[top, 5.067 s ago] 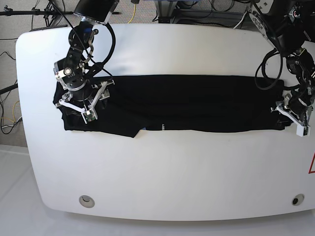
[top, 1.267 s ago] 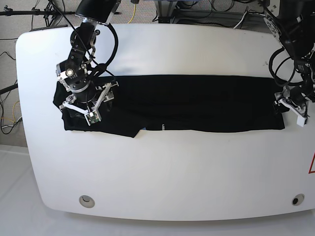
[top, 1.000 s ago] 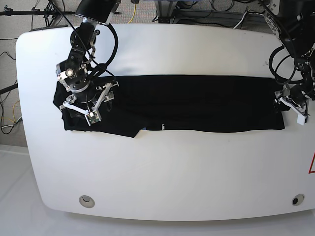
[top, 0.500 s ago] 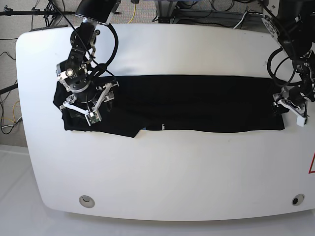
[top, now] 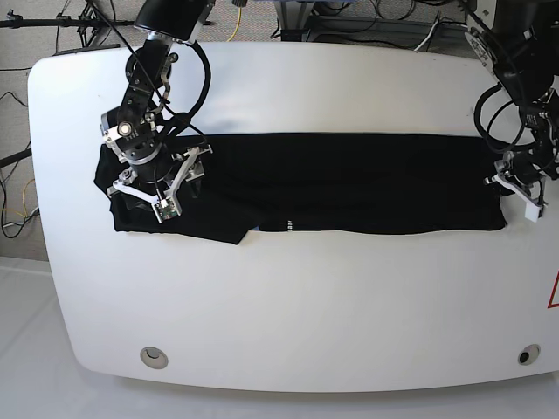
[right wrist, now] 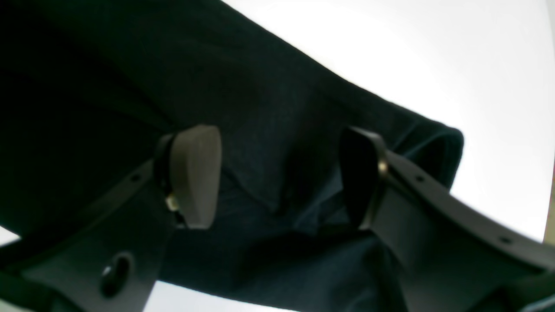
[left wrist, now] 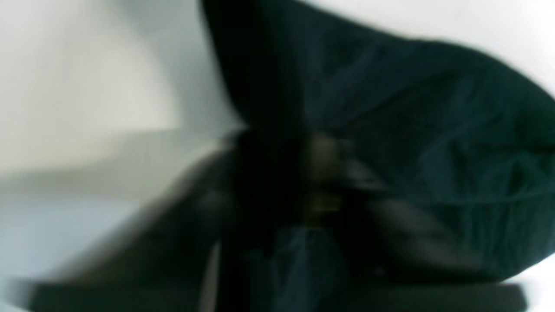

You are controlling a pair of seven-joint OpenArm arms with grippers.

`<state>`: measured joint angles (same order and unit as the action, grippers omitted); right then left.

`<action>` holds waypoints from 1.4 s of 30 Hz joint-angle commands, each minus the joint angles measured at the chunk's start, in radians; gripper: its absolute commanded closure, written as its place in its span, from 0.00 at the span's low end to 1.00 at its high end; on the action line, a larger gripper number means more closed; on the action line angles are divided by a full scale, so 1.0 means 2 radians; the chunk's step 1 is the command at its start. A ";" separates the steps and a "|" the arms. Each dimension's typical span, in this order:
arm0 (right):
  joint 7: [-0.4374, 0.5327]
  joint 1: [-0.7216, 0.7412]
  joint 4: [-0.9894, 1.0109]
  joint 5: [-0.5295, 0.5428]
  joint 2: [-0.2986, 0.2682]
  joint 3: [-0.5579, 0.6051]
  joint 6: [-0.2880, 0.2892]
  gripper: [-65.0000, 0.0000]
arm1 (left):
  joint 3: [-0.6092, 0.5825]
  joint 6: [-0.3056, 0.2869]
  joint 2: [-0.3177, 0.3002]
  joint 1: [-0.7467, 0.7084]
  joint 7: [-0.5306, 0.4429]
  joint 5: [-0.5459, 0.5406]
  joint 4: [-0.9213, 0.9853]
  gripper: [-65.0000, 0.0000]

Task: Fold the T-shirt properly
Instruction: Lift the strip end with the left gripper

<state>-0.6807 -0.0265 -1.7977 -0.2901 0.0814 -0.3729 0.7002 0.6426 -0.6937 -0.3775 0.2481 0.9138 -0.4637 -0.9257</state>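
Note:
The black T-shirt (top: pixel 349 183) lies as a long, flat band across the white table (top: pixel 306 305), with tiny white lettering (top: pixel 286 227) at its near edge. No graphic shows. My right gripper (top: pixel 140 199) is at the shirt's left end. In the right wrist view the gripper (right wrist: pixel 277 177) is open, its fingers (right wrist: pixel 195 173) straddling bunched black fabric (right wrist: pixel 303 86). My left gripper (top: pixel 515 188) is at the shirt's right end. The left wrist view is blurred; there the gripper (left wrist: pixel 312 182) looks closed on a raised fold of the fabric (left wrist: pixel 433 108).
Two round holes sit near the table's front edge, one left (top: pixel 155 356) and one right (top: pixel 527 355). Cables and stands (top: pixel 332 17) crowd the floor behind the table. A red mark (top: pixel 554 292) shows at the right edge.
My left gripper has shifted slightly up along the shirt's right end since five seconds ago. My right gripper has barely moved. The shirt lies the same.

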 commanded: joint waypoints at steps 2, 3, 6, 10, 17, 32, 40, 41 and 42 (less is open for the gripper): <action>0.013 0.006 -0.009 0.006 0.000 0.001 -0.001 0.36 | 0.003 -0.002 -0.012 0.010 -0.008 -0.005 -0.007 1.00; 0.014 0.007 -0.008 0.007 0.000 0.001 -0.001 0.36 | 0.006 -0.002 -0.015 0.009 -0.009 -0.004 -0.008 1.00; 0.015 0.007 -0.008 0.007 0.000 0.001 -0.001 0.36 | 0.011 -0.002 -0.021 0.008 -0.010 -0.003 -0.010 1.00; 0.015 0.007 -0.011 0.007 0.000 0.001 -0.001 0.36 | 0.015 -0.002 -0.031 0.009 -0.008 -0.003 -0.013 1.00; 0.020 0.006 -0.014 0.012 0.002 0.003 -0.001 0.36 | 0.028 -0.002 -0.056 0.013 0.007 0.005 -0.047 1.00; 0.020 0.007 -0.024 0.010 0.000 0.009 -0.001 0.36 | 0.045 -0.002 -0.030 0.011 0.029 0.058 -0.186 1.00; 0.018 0.005 -0.008 0.015 0.004 0.000 -0.001 0.36 | 0.016 -0.002 0.015 -0.005 0.061 0.047 -0.283 1.00; 0.018 0.006 -0.008 0.015 0.004 0.000 -0.001 0.36 | 0.011 -0.002 0.019 -0.005 0.066 0.045 -0.288 1.00; 0.018 0.006 -0.008 0.015 0.004 0.000 -0.001 0.36 | 0.007 -0.002 0.024 -0.006 0.070 0.043 -0.293 1.00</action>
<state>-0.6640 -0.0315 -1.7985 -0.2749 0.0917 -0.3714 0.7010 0.6701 -0.6971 -0.3321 0.2222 1.0561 -0.3531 -1.4754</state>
